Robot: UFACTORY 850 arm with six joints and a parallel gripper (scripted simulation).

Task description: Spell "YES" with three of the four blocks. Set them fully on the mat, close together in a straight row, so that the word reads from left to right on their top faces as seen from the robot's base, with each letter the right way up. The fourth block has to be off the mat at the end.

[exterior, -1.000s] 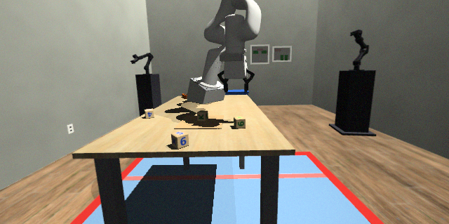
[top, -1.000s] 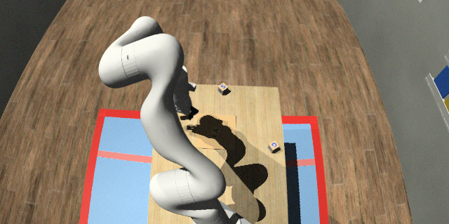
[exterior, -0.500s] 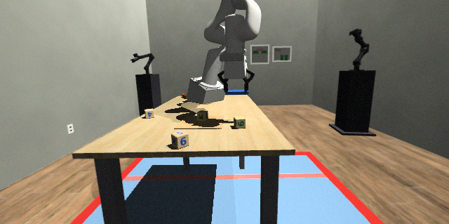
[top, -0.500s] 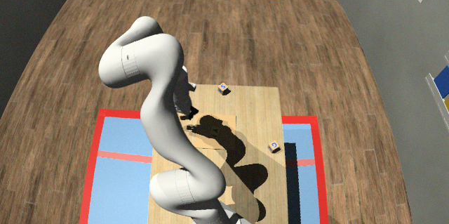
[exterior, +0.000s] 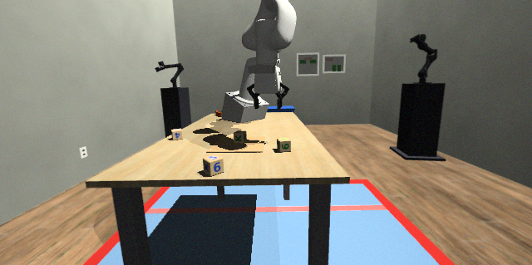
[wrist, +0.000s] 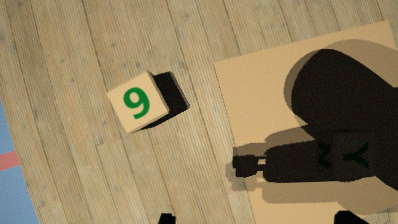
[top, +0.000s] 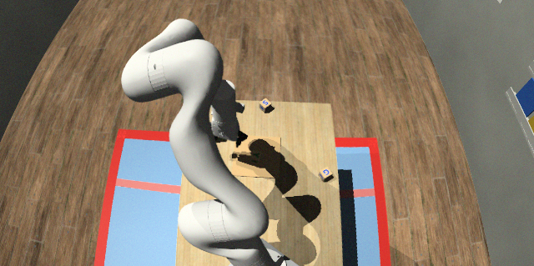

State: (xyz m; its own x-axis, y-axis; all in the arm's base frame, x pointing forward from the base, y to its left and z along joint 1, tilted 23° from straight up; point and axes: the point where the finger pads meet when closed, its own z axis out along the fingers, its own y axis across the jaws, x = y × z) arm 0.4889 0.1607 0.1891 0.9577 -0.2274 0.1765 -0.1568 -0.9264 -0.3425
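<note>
My gripper (exterior: 268, 106) (wrist: 256, 218) is open and empty, above the table. A block with a green 9-like mark on top (wrist: 137, 102) (exterior: 284, 145) lies turned at an angle beside the mat (wrist: 250, 100) (exterior: 254, 149) (top: 250, 172); the arm hides it in the top view. The Y block (wrist: 356, 156) (exterior: 239, 136) sits on the mat in the arm's shadow, its Y sideways in the wrist view. The S block (top: 265, 104) (exterior: 213, 166) lies off the mat near the table's far edge. The G block (top: 325, 173) (exterior: 176, 134) lies off it near the right edge.
The wooden table (top: 309, 133) (exterior: 145, 165) bears the mat and blocks. The arm (top: 204, 153) reaches over its left side in the top view and casts a dark shadow over much of the mat. The arm's base (exterior: 245, 109) stands at the table's back in the exterior view.
</note>
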